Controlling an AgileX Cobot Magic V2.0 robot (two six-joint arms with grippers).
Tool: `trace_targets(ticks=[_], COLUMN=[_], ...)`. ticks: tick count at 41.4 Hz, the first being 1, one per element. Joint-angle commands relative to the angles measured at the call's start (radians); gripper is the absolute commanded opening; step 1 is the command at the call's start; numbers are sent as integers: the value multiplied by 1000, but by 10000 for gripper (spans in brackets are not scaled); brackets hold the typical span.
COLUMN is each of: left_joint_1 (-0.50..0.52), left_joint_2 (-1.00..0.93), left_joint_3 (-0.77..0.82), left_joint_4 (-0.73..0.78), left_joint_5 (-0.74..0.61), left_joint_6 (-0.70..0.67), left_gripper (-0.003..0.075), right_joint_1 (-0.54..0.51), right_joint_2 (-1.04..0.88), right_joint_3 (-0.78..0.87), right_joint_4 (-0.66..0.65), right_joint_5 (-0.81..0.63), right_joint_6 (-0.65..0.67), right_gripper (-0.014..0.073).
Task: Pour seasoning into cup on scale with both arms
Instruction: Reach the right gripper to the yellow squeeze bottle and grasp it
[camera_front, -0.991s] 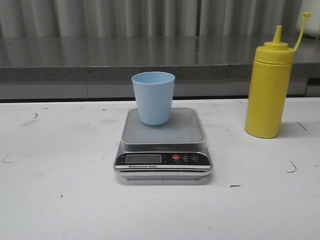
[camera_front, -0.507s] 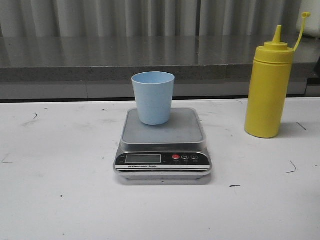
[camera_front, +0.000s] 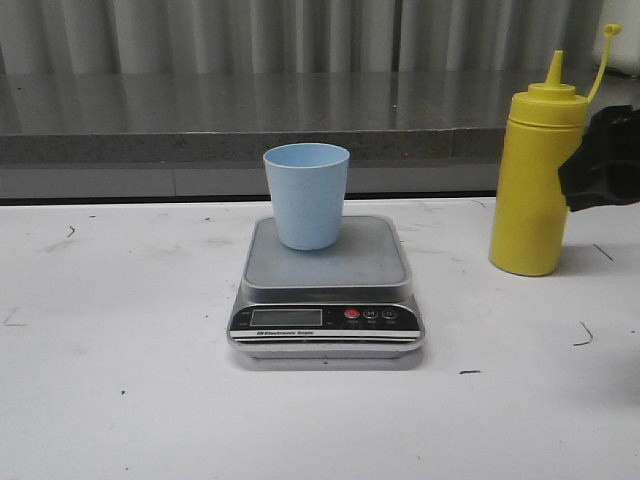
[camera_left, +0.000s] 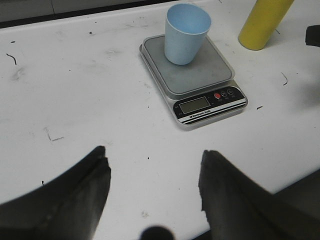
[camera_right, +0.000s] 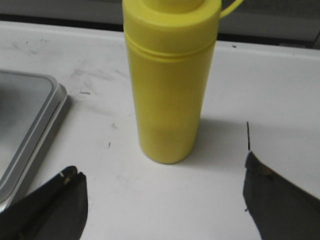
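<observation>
On the right of the table (camera_front: 120, 400) the yellow bottle (camera_front: 533, 180) stands untouched, the right gripper (camera_right: 162, 200) wide open near it, the left gripper (camera_left: 152, 192) open too, and the cup (camera_front: 307, 195) waits on the scale (camera_front: 327, 290).

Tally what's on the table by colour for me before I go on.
Yellow: 1, the seasoning bottle
Pale blue: 1, the cup
Silver and black: 1, the scale
Total: 3
</observation>
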Motion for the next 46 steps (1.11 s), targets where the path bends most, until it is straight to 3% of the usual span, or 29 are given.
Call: trace_targets(ticks=[1, 16, 46], left_joint_1=[0, 0, 0], left_joint_2=[2, 2, 2], left_joint_3=[-26, -26, -26], left_joint_4=[-12, -12, -13], left_joint_5=[-68, -68, -68], left_joint_6=[0, 0, 0], left_gripper=[397, 397, 397], right_joint_1=[3, 3, 3], right_joint_2=[55, 288, 614], right_joint_3=[-21, -29, -344], right_joint_4=[2, 13, 50], right_joint_5=[-222, -556, -583], right_joint_6=[-2, 41, 58], right_gripper=[643, 643, 638])
